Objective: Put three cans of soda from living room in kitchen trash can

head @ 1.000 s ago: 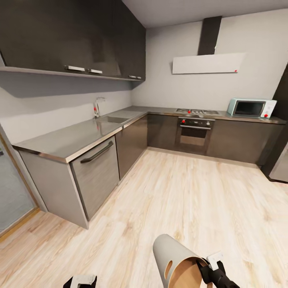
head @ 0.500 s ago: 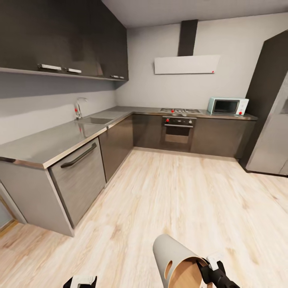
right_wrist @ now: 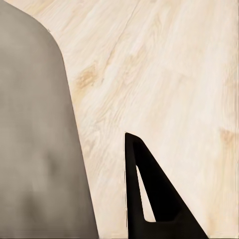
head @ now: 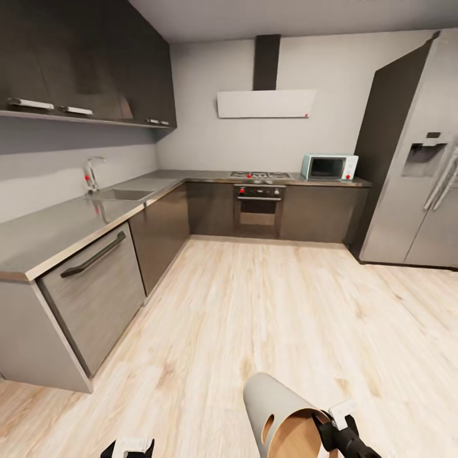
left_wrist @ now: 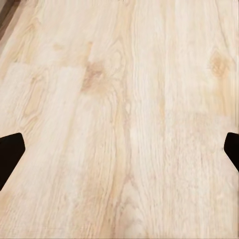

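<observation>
I am in the kitchen. Low in the head view my right gripper (head: 329, 427) is shut on the rim of the trash can (head: 275, 407), a grey cylinder with a brown inside that I hold tilted above the floor. The right wrist view shows its grey wall (right_wrist: 35, 139) beside one black finger (right_wrist: 133, 157). My left gripper (head: 127, 448) hangs open over bare wood floor (left_wrist: 119, 124), its fingers spread wide with nothing between them. The cans of soda are out of view.
An L-shaped steel counter (head: 57, 232) with a sink (head: 121, 194) and tap (head: 91, 173) runs along the left. An oven (head: 257, 213) and microwave (head: 329, 166) stand at the back. A tall grey fridge (head: 420, 191) is at the right. Light wood floor stretches ahead.
The camera has turned right: the counter slid toward the left edge and the fridge came into view. Both arms and the trash can keep their places in the picture.
</observation>
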Robot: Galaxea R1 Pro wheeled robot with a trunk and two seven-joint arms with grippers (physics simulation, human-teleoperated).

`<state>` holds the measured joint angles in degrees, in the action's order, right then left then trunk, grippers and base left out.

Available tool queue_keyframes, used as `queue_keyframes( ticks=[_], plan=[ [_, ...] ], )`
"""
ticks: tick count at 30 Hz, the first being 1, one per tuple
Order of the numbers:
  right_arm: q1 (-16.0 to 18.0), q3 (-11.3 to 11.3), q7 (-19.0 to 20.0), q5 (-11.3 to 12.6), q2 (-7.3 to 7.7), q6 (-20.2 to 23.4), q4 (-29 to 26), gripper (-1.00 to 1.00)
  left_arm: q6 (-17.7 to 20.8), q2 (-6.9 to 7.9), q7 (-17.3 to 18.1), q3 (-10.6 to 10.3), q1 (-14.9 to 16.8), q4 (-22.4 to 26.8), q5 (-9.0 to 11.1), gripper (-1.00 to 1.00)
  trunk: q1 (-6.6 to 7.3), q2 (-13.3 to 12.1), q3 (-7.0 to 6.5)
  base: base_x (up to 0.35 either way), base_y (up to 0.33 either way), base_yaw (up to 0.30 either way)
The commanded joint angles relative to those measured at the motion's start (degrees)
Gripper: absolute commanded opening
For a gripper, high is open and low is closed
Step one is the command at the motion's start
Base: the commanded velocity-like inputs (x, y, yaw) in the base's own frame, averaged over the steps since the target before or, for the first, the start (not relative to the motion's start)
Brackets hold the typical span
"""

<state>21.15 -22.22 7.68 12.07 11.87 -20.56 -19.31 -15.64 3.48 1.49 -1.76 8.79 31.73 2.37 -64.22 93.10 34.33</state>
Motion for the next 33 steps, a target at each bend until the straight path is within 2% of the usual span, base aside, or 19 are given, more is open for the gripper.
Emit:
queue_keyframes(
  ticks=[1,33],
  plan=[
    [0.03,0.25,0.04,-0.01,-0.01,-0.01,-0.11,-1.00,0.00,-0.01,0.00,0.00,0.00,0.00,0.00,1.00,0.00,0.00,-0.01,0.000,0.000,-0.252],
    [0.03,0.25,0.05,-0.03,-0.01,-0.01,-0.11,-1.00,0.00,-0.04,-0.04,0.00,0.00,-0.09,-0.05,1.00,0.00,0.00,-0.01,0.000,0.000,-0.252]
  ],
)
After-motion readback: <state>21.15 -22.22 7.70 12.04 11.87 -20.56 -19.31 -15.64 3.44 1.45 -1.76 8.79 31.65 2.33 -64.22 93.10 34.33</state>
